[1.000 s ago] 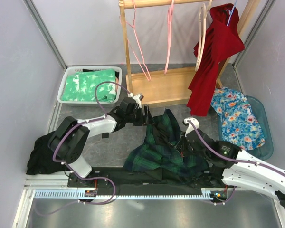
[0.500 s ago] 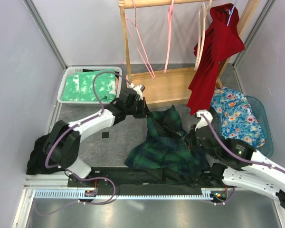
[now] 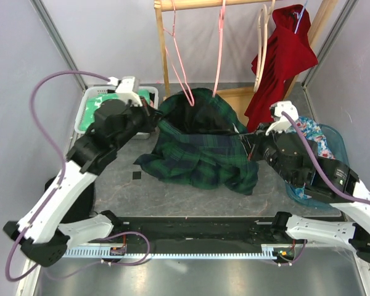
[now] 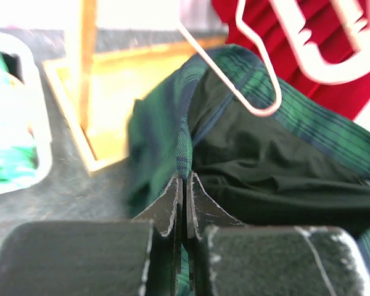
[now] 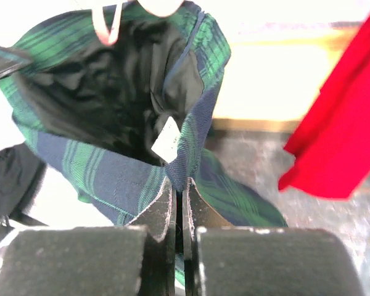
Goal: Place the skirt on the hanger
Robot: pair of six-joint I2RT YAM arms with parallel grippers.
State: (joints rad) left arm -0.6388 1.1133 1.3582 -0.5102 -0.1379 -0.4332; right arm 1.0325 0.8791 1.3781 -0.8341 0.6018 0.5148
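The soft, floppy plaid skirt [image 3: 197, 148] hangs near the tabletop's far edge, below the pink hanger [image 4: 263, 113]. The left claw [image 4: 183, 185] and right claw [image 5: 177, 185] each pinch its waistband, probably the firmest hold.

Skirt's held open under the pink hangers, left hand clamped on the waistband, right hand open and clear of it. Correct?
No. The right hand is also shut on the waistband of the skirt, as the right wrist view shows. The rest holds: the skirt is held open under the pink hangers, with the left hand clamped on the waistband.
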